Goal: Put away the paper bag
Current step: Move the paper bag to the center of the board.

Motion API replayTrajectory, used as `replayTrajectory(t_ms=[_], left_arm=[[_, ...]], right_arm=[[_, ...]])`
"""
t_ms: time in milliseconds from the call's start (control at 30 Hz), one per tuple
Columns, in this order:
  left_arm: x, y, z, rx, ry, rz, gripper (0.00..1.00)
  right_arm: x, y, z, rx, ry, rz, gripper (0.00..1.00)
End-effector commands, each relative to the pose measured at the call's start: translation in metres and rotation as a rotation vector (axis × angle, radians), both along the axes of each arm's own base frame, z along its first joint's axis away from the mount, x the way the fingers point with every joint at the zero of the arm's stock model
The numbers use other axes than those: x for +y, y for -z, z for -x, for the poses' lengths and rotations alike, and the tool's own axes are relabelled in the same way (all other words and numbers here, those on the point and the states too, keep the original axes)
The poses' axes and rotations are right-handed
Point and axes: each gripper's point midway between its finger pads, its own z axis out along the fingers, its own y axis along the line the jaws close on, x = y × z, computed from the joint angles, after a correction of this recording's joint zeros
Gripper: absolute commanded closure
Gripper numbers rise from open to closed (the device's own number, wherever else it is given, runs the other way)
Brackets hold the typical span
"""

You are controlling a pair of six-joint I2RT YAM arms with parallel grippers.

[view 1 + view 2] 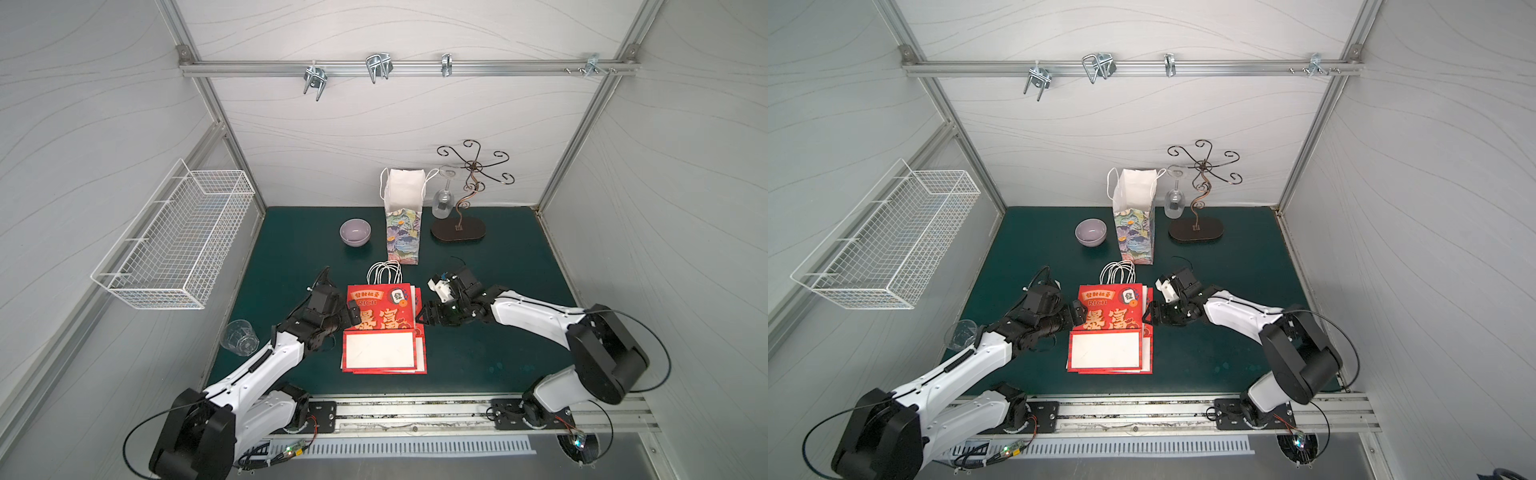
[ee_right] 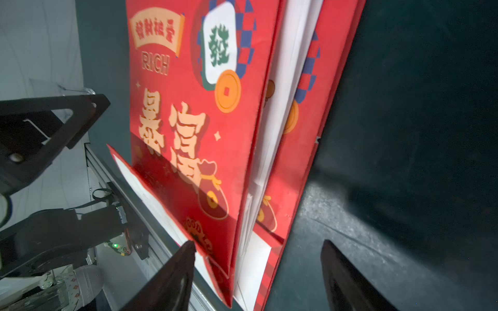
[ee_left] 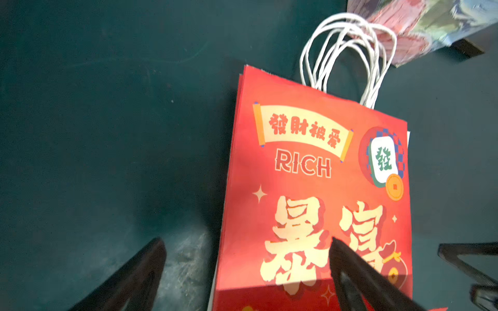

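Note:
The red paper bag [image 1: 380,320] [image 1: 1108,320] lies flat on the green mat, printed side up, with its white bottom flap folded over toward the front. Its white cord handles [image 1: 384,272] point to the back. My left gripper [image 1: 347,322] [image 3: 246,239] is open at the bag's left edge, one finger over the print [image 3: 310,175] and one over bare mat. My right gripper [image 1: 419,316] [image 2: 258,242] is open at the right edge. It straddles the bag's layered side [image 2: 188,107] without closing on it.
Behind the red bag stand an upright floral paper bag [image 1: 402,232], a purple bowl [image 1: 355,232] and a scrolled metal stand [image 1: 459,228] with a wine glass [image 1: 441,203] hanging from it. A glass tumbler [image 1: 240,336] sits front left. A wire basket [image 1: 178,241] hangs on the left wall; hooks [image 1: 380,66] line the back rail.

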Motion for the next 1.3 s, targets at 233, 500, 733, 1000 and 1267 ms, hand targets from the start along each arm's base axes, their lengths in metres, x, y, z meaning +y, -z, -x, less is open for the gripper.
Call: replayTrajectory(t_ms=[233,500,733,1000,1267], left_arm=[[-0.016,0.014,-0.008,0.012,0.069,0.047,0.15],[-0.013,0.021,-0.002,0.04,0.082,0.028,0.26],[0.008,0.014,-0.001,0.008,0.032,-0.071,0.19],[0.046,-0.045,-0.024,-0.17,-0.125,-0.216,0.05],[0.004,-0.151,-0.053,-0.465,0.049,-0.069,0.07]], right_arm=[[0.043,0.02,0.011,0.056,-0.07,-0.068,0.44],[0.077,0.025,0.023,0.061,-0.132,-0.085,0.57],[0.075,0.018,0.01,0.017,-0.101,-0.052,0.46],[-0.002,-0.012,-0.009,-0.059,-0.004,0.049,0.31],[-0.049,-0.083,-0.027,-0.276,-0.023,0.141,0.33]])
